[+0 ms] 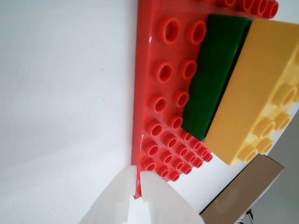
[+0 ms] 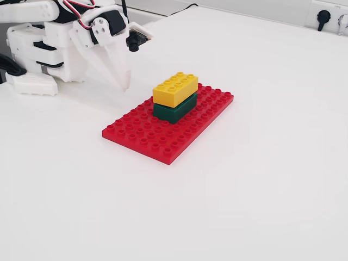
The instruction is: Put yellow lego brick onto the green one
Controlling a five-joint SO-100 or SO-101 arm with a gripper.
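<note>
Closest to your wrist camera, the white plastic gripper (image 1: 139,179) enters from the bottom edge, its fingertips nearly touching with only a thin slit between them and nothing held. Beyond them lies the flat glossy red studded baseplate (image 1: 161,84), and on its right side the dark green smooth-sided rectangular brick (image 1: 212,74) carries the bright yellow chunky studded brick (image 1: 259,88), both long axes running near to far.

From the fixed camera, you see bare white desk (image 2: 244,206) nearest, then the baseplate (image 2: 141,136) with the yellow brick (image 2: 175,88) seated on the green one (image 2: 175,111), slightly offset. Your gripper (image 2: 124,86) hangs empty to the stack's left, apart from it, so the placing looks done; any retreat should go left and away.
</note>
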